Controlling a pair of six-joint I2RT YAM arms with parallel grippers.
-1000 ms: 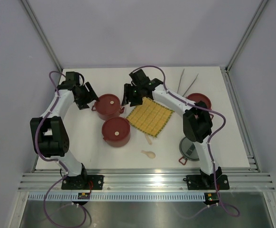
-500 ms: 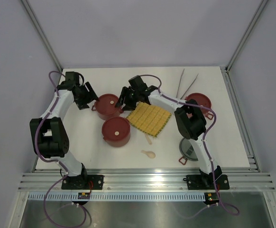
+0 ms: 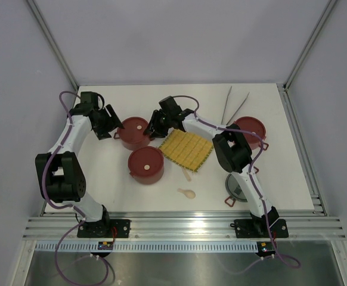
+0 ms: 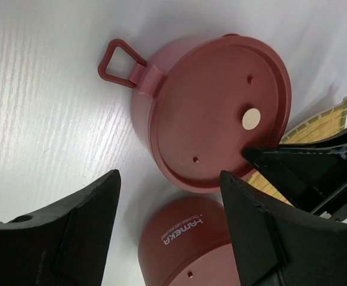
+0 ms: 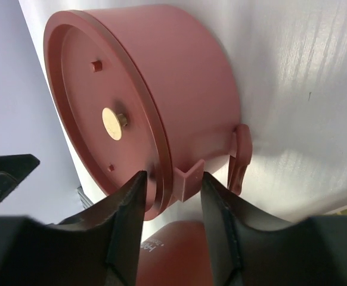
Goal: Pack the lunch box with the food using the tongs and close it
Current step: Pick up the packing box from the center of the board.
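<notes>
R tool [image 5: 173, 179]: fingers apart, one each side of the small lug [image 5: 185, 182] on the rim of the far tier [image 5: 185, 83] of the lunch box. Can't tell if they press it yet.
Lug risk: thin, off-centre hold. If the tier is lifted by it, it will prob tip or swivel out. The disc lid [image 5: 96, 101] looks only set on top & could slide off.
Clip risk: red loop clip [image 5: 240, 158] sits just beside the lug. A finger could hook it & drag the tier.
L tool [image 4: 169, 173]: wide apart, holding nothing, over the table [image 4: 36, 89] just left of the same tier.
Squeeze risk: both tools flank one tier w/ little room. A push from either side shoves it into the other tool, or into the near tier [image 3: 145, 165] just beside it.
Mat risk: yellow mat [image 3: 187, 149] lies just right of the far tier, under the R arm. A low finger may snag it.
Far right: tongs [image 3: 233, 106] lie well apart from both tools, not held.
Packing: no food made out in any view. Both left tiers are lidded, so nothing goes in till the lids come off.
</notes>
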